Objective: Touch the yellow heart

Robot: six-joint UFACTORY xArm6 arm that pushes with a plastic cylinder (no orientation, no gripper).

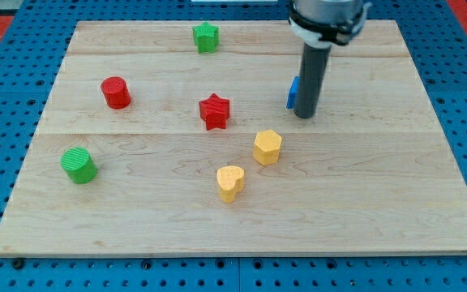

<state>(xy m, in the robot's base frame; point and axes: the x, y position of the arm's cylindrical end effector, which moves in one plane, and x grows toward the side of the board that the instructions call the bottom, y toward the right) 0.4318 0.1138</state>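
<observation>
The yellow heart [230, 182] lies on the wooden board, below the board's middle. My tip [303, 115] stands well up and to the right of it, apart from it. A yellow hexagon block [267, 147] lies between the heart and my tip, just up and right of the heart. A blue block [293, 92] sits right behind the rod on its left side, mostly hidden; its shape cannot be made out.
A red star [215, 111] is near the board's middle. A red cylinder [116, 92] is at the left. A green cylinder [79, 165] is at the lower left. A green star [206, 37] is near the top edge.
</observation>
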